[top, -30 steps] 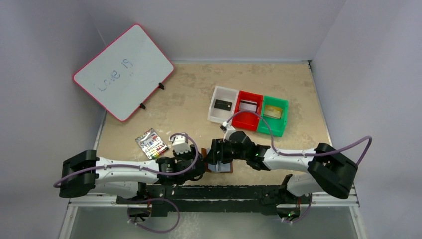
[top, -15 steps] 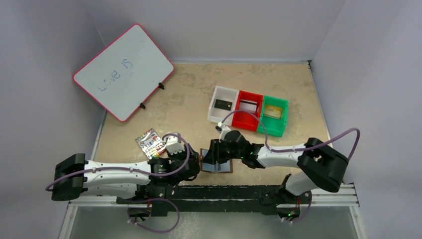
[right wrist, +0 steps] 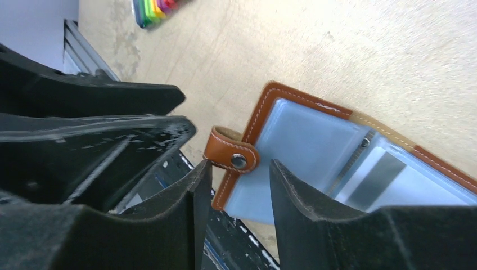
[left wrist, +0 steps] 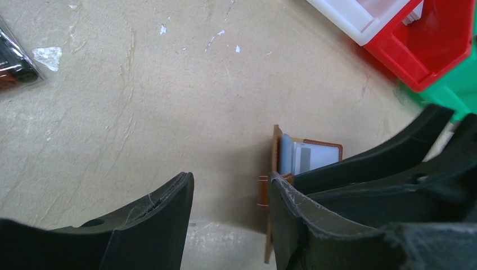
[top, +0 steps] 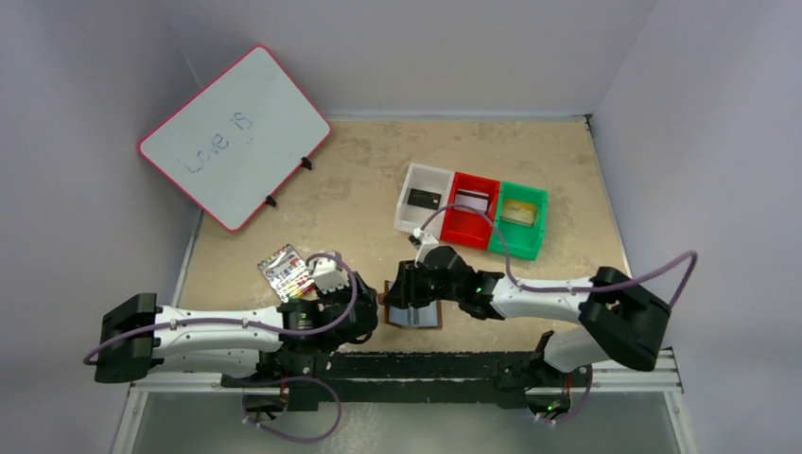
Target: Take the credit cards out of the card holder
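I am holding my half-spread right claw (right wrist: pixel 241 166) around the card holder's (right wrist: pixel 306 135) snap tab (right wrist: pixel 232 149), probably to steady it.

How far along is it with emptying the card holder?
Done: black card, grey card and gold card lie in the white bin, red bin and green bin. In hand: the right claw straddles the snap tab of the open card holder; the left claw hangs open. Left: unclear whether the sleeves hold more cards.

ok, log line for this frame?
card holder: open | left gripper: open, empty, beside holder | right gripper: open over snap tab | credit cards: one per bin
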Action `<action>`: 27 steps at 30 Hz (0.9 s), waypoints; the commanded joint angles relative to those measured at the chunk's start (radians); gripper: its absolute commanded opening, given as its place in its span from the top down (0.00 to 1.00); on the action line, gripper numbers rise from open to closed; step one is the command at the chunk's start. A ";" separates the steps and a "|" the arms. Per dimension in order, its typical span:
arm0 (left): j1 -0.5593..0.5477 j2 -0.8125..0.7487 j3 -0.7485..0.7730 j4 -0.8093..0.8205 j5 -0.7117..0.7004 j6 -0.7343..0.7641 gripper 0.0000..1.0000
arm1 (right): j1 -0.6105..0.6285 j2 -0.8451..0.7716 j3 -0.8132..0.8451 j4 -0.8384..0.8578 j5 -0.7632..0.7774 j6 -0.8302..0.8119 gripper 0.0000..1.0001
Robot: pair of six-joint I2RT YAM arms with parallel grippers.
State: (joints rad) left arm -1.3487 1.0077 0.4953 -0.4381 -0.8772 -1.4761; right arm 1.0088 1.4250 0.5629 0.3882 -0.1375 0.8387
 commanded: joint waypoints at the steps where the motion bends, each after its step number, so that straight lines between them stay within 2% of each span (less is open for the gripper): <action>1: -0.001 0.039 0.024 0.045 -0.012 0.037 0.49 | 0.004 -0.126 0.033 -0.126 0.158 -0.006 0.58; 4: -0.001 0.076 0.047 0.064 -0.005 0.061 0.49 | 0.005 -0.187 0.009 -0.179 0.212 0.013 0.60; 6: -0.001 0.094 0.058 0.080 0.000 0.074 0.49 | 0.005 -0.208 -0.010 -0.193 0.181 0.026 0.61; 10: -0.001 0.120 0.073 0.109 0.010 0.087 0.49 | 0.005 -0.232 -0.041 -0.165 0.175 0.044 0.60; 14: 0.000 0.131 0.078 0.120 0.018 0.095 0.48 | 0.004 -0.255 -0.060 -0.169 0.231 0.061 0.63; 18: -0.001 0.114 0.078 0.121 0.019 0.094 0.48 | 0.004 -0.268 -0.079 -0.208 0.252 0.096 0.71; 23: -0.001 0.075 0.078 0.097 -0.008 0.078 0.47 | 0.004 -0.195 -0.092 -0.078 0.152 0.035 0.83; 27: -0.001 0.046 0.081 0.091 -0.014 0.090 0.45 | 0.005 -0.082 -0.044 -0.037 0.108 0.005 0.86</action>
State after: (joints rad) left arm -1.3487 1.0916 0.5385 -0.3550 -0.8536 -1.3956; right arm 1.0088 1.2598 0.4713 0.2695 0.0254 0.8841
